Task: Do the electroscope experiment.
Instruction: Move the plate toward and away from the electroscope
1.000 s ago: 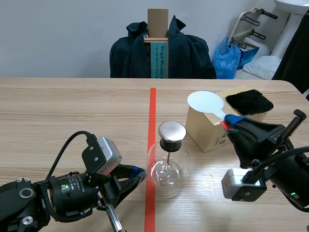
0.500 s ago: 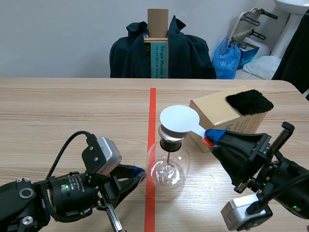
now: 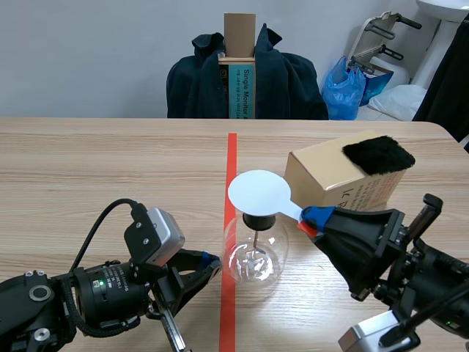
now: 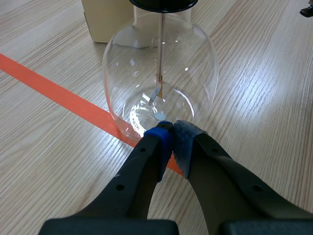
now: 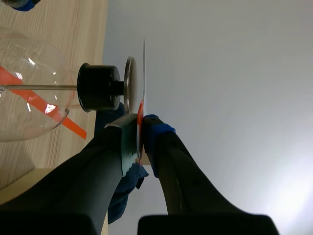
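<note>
Pinching disc (image 3: 258,192); right gripper (image 3: 311,218) lies sideways

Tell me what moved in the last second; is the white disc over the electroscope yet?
The right gripper, shut on the white disc paddle throughout, carried it from above the cardboard box across to the electroscope. The disc now covers its metal cap; whether they touch, I cannot tell. The left gripper stayed shut by the electroscope's base; cardboard box and black fur pad unmoved.
</note>
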